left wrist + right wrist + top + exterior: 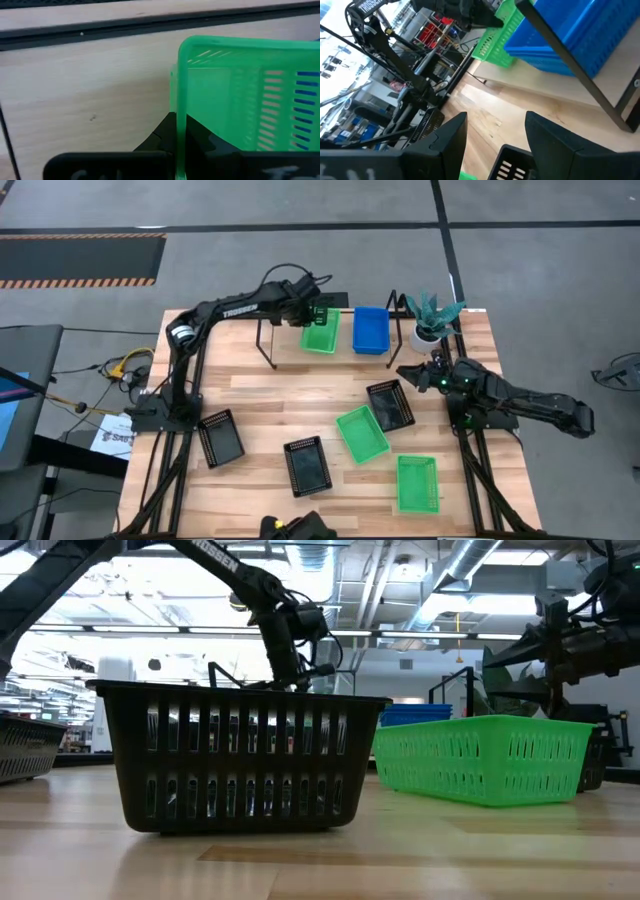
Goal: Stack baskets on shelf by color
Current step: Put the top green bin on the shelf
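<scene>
Left tool point(312, 313) clamped on the wall of a green basket point(321, 330) on the shelf point(290, 318), just beside the blue basket point(370, 328) there. Right tool point(412, 372) open, empty, off the shelf's end by the plant pot point(428, 332). Other baskets scattered across the worktop point(260, 395) before the shelf.

White capital letters reading "TROSSEN" run along the dark upper link of the left robot arm point(235, 309) in the overhead view. The level table-height view shows only the word's ending, "OSSEN". The word is also legible in the right wrist view, and large letters starting "SA" show on the paper at the left in the overhead view.
</scene>
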You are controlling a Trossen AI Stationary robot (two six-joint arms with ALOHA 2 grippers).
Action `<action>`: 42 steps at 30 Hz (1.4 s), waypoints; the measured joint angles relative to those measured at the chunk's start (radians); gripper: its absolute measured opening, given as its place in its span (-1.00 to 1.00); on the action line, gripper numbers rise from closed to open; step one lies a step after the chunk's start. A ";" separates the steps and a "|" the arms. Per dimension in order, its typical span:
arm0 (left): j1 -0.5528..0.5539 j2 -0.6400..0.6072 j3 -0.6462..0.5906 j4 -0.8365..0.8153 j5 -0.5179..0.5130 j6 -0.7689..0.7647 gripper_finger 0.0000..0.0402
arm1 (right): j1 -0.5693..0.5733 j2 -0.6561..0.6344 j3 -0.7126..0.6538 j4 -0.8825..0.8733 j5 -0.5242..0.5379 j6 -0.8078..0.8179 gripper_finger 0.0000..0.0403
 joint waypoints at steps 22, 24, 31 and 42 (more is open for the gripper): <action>-0.004 0.039 0.008 0.220 0.065 -0.006 -0.33 | -0.003 0.000 0.000 0.001 -0.001 0.013 0.11; -0.003 0.039 0.034 0.203 0.077 0.014 -0.19 | -0.003 0.000 0.000 0.001 -0.002 0.007 0.11; -0.026 0.038 0.167 0.106 0.096 0.076 0.12 | -0.001 0.000 0.000 0.001 -0.002 0.007 0.11; -0.197 0.036 0.487 -0.253 0.025 0.206 0.18 | -0.001 0.000 0.000 -0.003 -0.005 -0.010 0.11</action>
